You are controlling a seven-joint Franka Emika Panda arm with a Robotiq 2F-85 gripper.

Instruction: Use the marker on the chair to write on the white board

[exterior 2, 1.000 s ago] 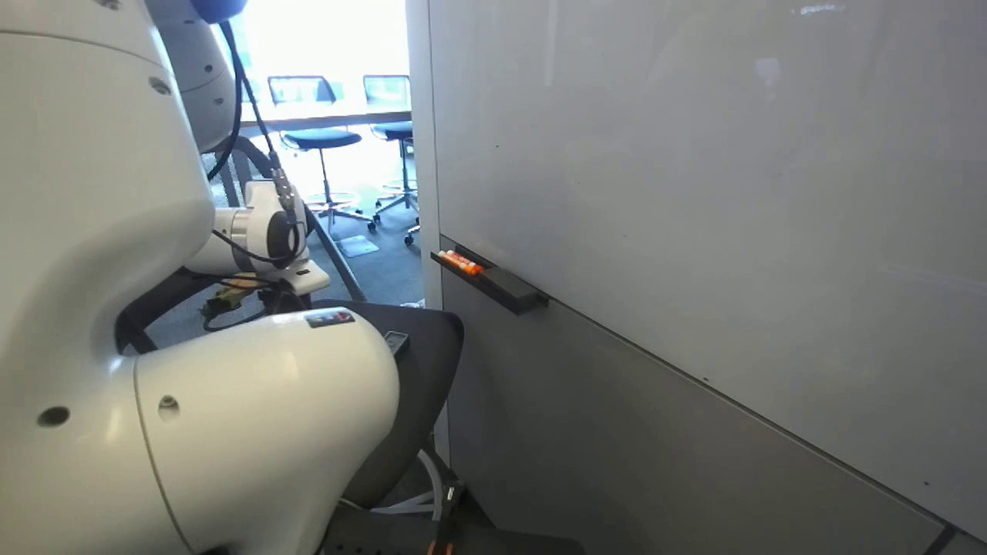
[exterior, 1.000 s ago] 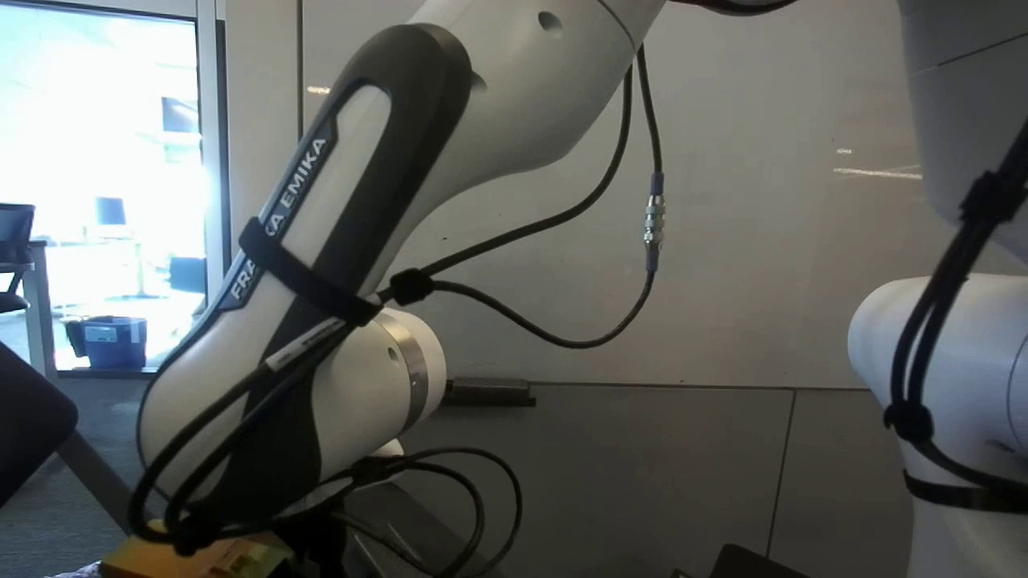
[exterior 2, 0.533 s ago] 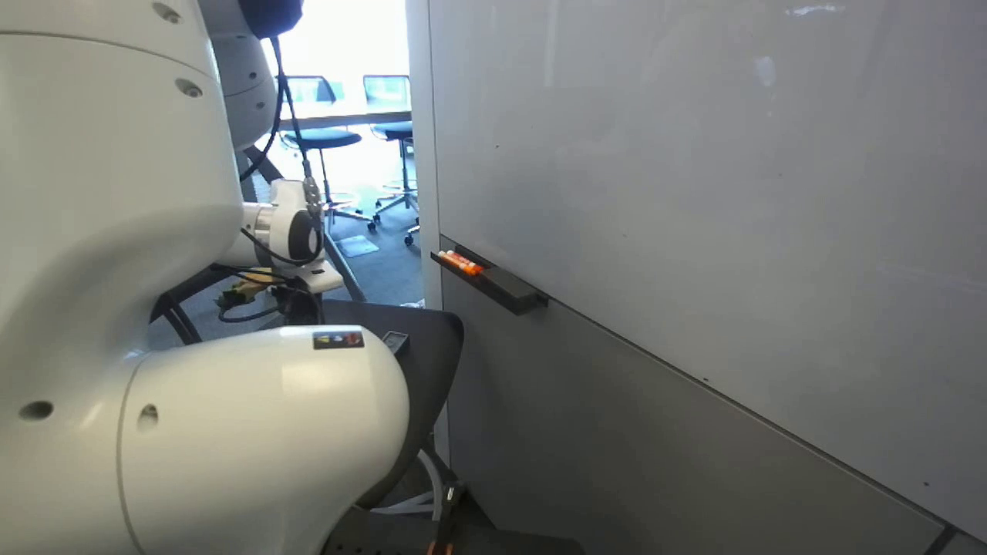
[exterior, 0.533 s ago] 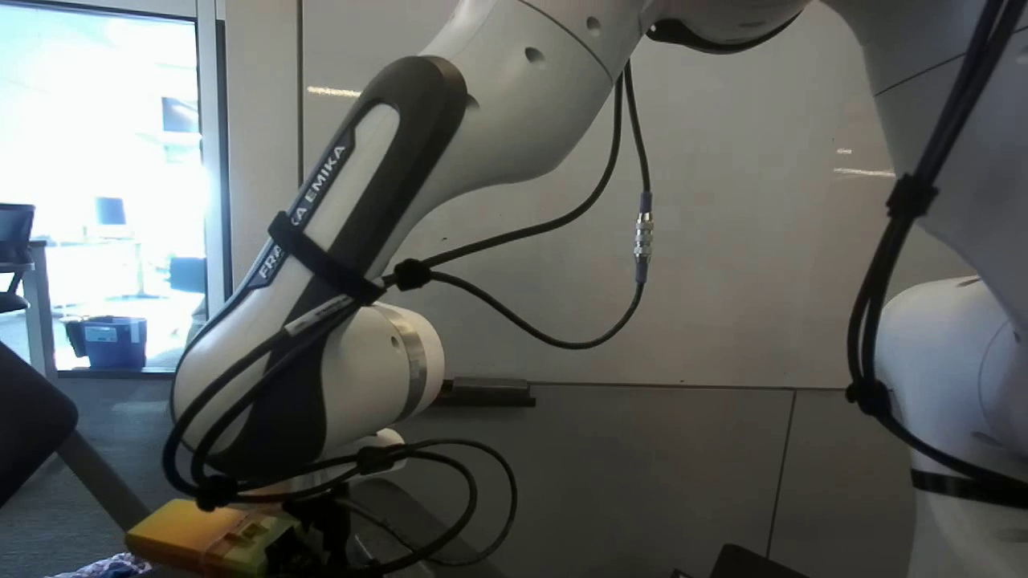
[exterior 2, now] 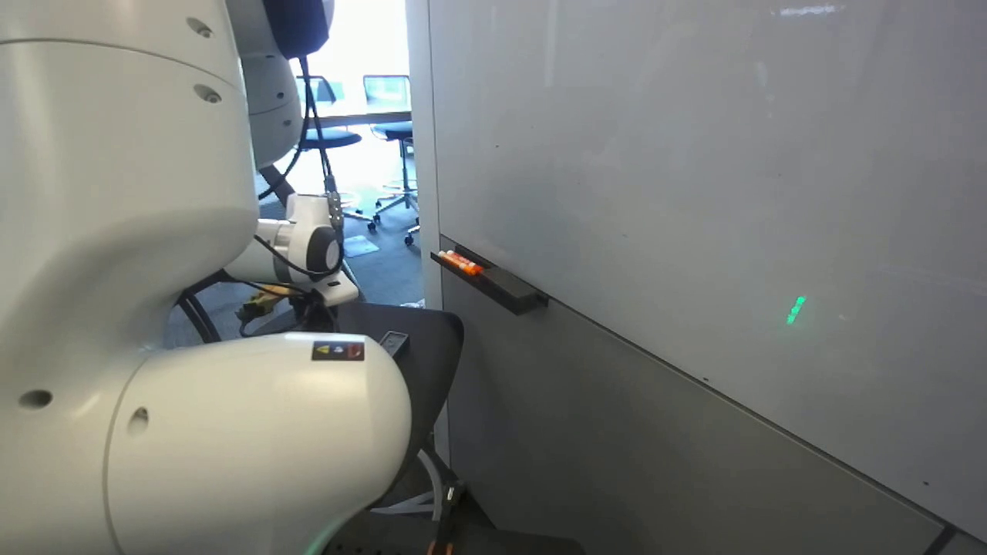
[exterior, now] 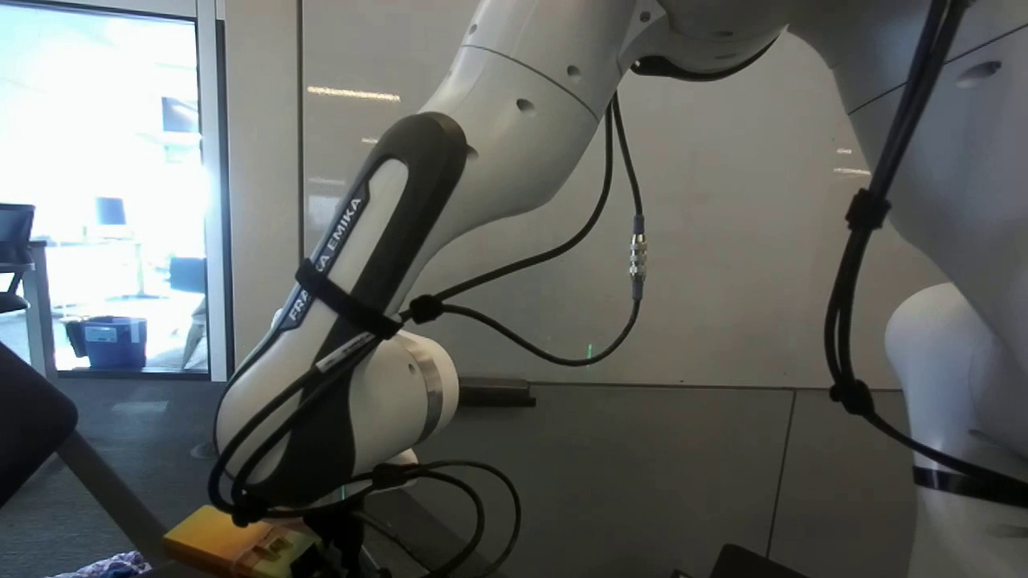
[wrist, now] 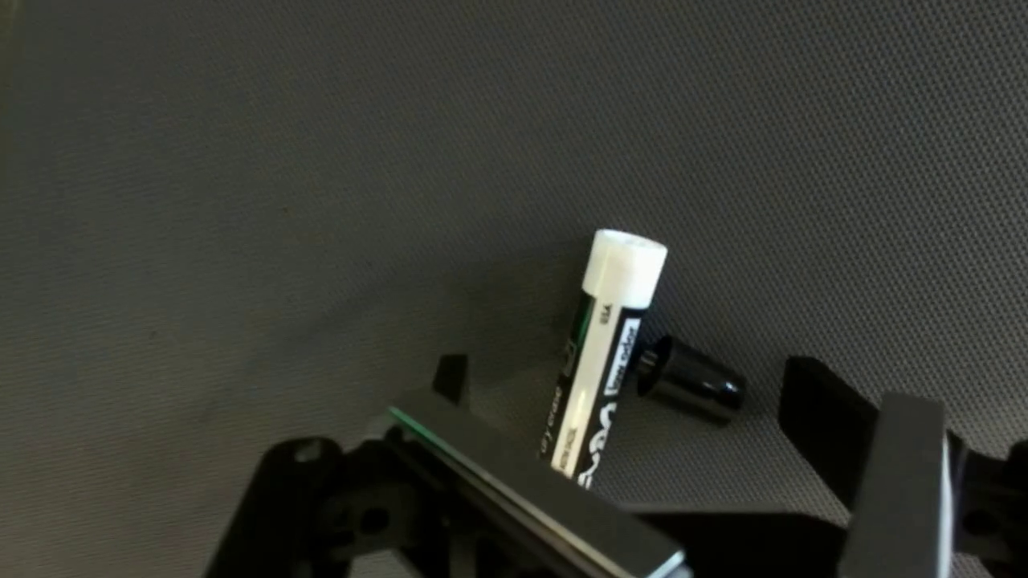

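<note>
On chair [wrist: 803,160], wrist view alone: marker [wrist: 601,357], black cap [wrist: 695,384] beside it.

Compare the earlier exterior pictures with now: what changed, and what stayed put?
In both exterior views the robot's wrist has moved rightward in the picture and slightly lower. A green streak has appeared on the white board. Grip changes cannot be told without an earlier wrist view. The orange markers stayed put.

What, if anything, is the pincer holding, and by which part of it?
Nothing is held: in the wrist view the pincer stands open and the marker lies on the chair.
</note>
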